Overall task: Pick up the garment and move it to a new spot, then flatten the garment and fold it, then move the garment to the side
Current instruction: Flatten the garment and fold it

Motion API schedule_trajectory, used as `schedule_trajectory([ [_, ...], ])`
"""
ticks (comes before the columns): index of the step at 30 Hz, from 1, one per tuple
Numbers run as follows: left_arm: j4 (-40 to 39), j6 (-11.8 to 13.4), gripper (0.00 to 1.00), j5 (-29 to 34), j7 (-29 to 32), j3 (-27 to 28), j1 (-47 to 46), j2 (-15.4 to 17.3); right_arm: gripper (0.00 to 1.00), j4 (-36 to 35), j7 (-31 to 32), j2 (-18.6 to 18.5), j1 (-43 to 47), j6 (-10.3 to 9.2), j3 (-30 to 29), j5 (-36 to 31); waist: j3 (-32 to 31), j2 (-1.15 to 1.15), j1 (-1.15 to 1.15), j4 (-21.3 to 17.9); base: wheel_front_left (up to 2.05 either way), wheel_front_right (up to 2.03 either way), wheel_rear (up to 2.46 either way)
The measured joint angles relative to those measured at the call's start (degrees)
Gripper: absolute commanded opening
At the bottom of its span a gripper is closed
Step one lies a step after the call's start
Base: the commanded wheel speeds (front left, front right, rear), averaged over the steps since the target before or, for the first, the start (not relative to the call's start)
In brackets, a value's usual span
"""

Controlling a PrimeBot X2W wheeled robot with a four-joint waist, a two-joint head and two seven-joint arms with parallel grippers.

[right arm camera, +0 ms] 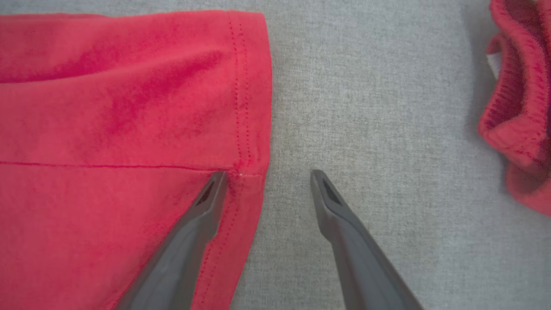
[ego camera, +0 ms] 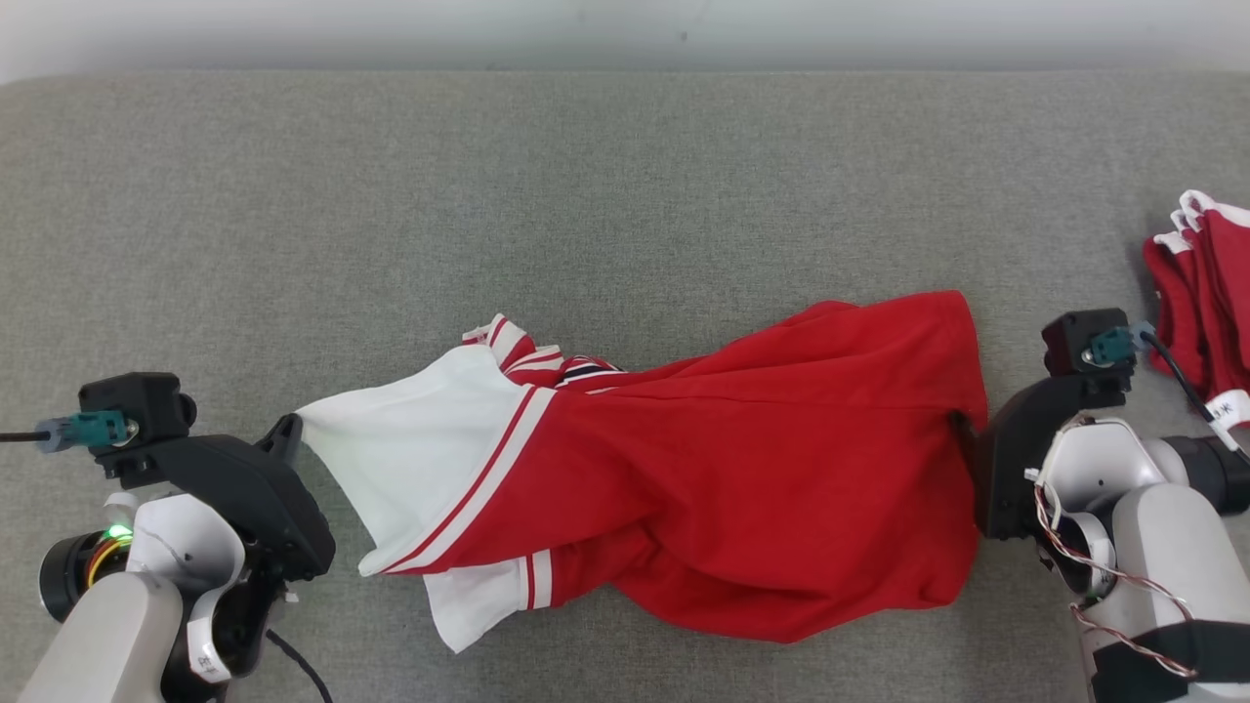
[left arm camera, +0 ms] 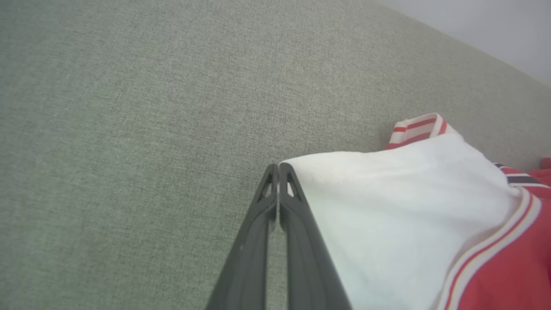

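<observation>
Head view, left side: left gripper (ego camera: 290,430), fingers pressed together, pinches white sleeve corner of garment (ego camera: 703,469). Red-and-white garment lies crumpled, stretched across middle of grey fabric surface (ego camera: 586,195). Right side: right gripper (right arm camera: 267,174) spread at red hem, one finger over cloth, other over bare surface. Right edge: red clothes pile (ego camera: 1206,293).

Red garment (ego camera: 723,469), white striped sleeves, lying rumpled, stretched left-right.

nothing can be read for certain. a white band (ego camera: 210,656) on the left arm's wrist carries dark letters too small to make out, and a white tag (ego camera: 1229,405) beside the right arm's cable (ego camera: 1187,386) bears equally illegible marks.
</observation>
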Motion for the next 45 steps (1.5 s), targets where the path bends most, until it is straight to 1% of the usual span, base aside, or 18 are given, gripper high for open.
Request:
schedule_trajectory([
  [1, -0.13, 0.01, 0.0, 0.0, 0.05, -0.03, -0.02, -0.02, 0.97, 0.37, 0.08, -0.01, -0.38, 0.0, 0.19, -0.24, 0.12, 0.0, 0.0, 0.06, 0.0, 0.0, 0.0],
  [2, -0.21, 0.01, 0.0, 0.0, 0.18, -0.15, -0.1, -0.01, 0.7, 0.85, 0.05, -0.01, -0.87, 0.0, 0.36, -0.37, 0.26, 0.0, 0.0, 0.14, 0.0, 0.0, 0.0],
  [6, -0.22, 0.0, 0.0, -0.19, 0.18, -0.33, -0.3, -0.15, 0.28, 2.26, 0.54, -0.02, -2.03, 0.0, 0.76, -0.87, 0.78, 0.0, 0.0, 0.6, 0.0, 0.0, 0.0],
  [7, -0.22, 0.0, 0.0, -0.26, 0.15, -0.33, -0.34, -0.24, 0.04, 2.4, 0.82, -0.02, -2.31, 0.0, 0.83, -0.87, 0.84, 0.0, 0.0, 0.72, 0.0, 0.0, 0.0],
  [8, -0.19, 0.0, 0.0, -0.34, 0.13, -0.32, -0.4, -0.27, 0.0, 2.37, 0.94, -0.02, -2.4, 0.0, 0.89, -0.87, 0.88, 0.0, 0.0, 0.81, 0.0, 0.0, 0.0],
  [12, -0.25, -0.14, 0.0, -0.6, -1.85, 0.67, -0.42, -0.45, 0.0, 1.1, 0.33, -0.01, -2.22, 0.0, 0.77, -0.67, 0.6, 0.0, 0.0, 0.8, 0.0, 0.0, 0.0],
  [14, -0.97, -1.13, 0.0, -2.25, -4.16, 2.67, -0.57, -1.44, 0.0, -0.41, -1.1, 0.05, -2.25, 0.0, 0.27, 0.24, 0.28, 0.0, 0.0, 0.67, 0.0, 0.0, 0.0],
  [17, -2.64, -4.14, 0.0, -5.97, -8.59, 6.05, -2.21, -4.0, 0.0, -2.96, -3.61, 0.82, -3.0, 0.0, -0.33, 3.98, -0.26, 0.0, 0.0, 0.4, 0.0, 0.0, 0.0],
  [18, -3.54, -6.84, 0.0, -8.04, -9.98, 7.27, -3.57, -4.36, 0.0, -4.59, -5.14, 1.08, -4.38, 0.0, -0.13, 6.93, -0.67, 0.0, 0.0, 0.17, 0.0, 0.0, 0.0],
  [23, -5.23, -9.9, 0.0, -10.57, -10.78, 9.76, -8.4, -3.8, 0.0, -7.67, -8.27, -0.62, -8.4, 0.0, 0.98, 12.6, -1.9, 0.0, 0.0, -0.53, 0.0, 0.0, 0.0],
  [26, -6.65, -10.74, 0.0, -11.02, -11.02, 10.84, -13.23, -3.0, 0.0, -8.93, -10.16, -1.57, -11.94, 0.0, 1.65, 14.88, -2.47, 0.0, 0.0, -1.13, 0.0, 0.0, 0.0],
  [30, -7.69, -10.48, 0.0, -10.66, -11.15, 11.5, -20.6, -2.48, 0.0, -9.5, -12.79, -4.43, -17.04, 0.0, 3.22, 15.86, -2.11, 0.0, 0.0, -1.97, 0.0, 0.0, 0.0],
  [32, -7.93, -10.09, 0.0, -10.05, -10.58, 11.43, -24.96, -2.03, 0.0, -9.46, -14.4, -5.16, -20.53, 0.0, 3.65, 16.08, -1.25, 0.0, 0.0, -2.31, 0.0, 0.0, 0.0],
  [33, -7.93, -10.09, 0.0, -10.05, -10.58, 11.43, -24.96, -2.03, 0.0, -9.46, -14.4, -5.16, -20.53, 0.0, 3.65, 16.08, -1.25, 0.0, 0.0, -2.31, 0.0, 0.0, 0.0],
  [35, -7.77, -9.83, 0.0, -8.92, -10.48, 11.55, -29.91, -1.48, 0.0, -9.01, -16.57, -5.79, -24.9, 0.0, 4.14, 16.08, 0.02, 0.0, 0.0, -2.65, 0.0, 0.0, 0.0],
  [38, -6.57, -9.64, 0.0, -7.87, -11.16, 12.07, -38.27, -0.97, 0.0, -6.33, -19.68, -5.93, -32.05, 0.0, 5.08, 16.5, 2.64, 0.0, 0.0, -3.15, 0.0, 0.0, 0.0],
  [41, -3.55, -9.91, 0.0, -6.79, -13.78, 13.0, -46.54, -1.02, 0.0, -1.86, -23.19, -5.69, -39.05, -0.01, 5.67, 16.0, 5.97, 0.0, 0.01, -3.64, 0.0, 0.0, 0.0],
  [45, 2.07, -12.29, 0.0, -2.27, -19.3, 12.33, -55.04, -0.16, 0.0, 5.09, -29.94, -5.02, -46.95, 0.0, 7.01, 12.03, 10.31, 0.0, 0.02, -4.46, 0.0, 0.0, 0.0],
])
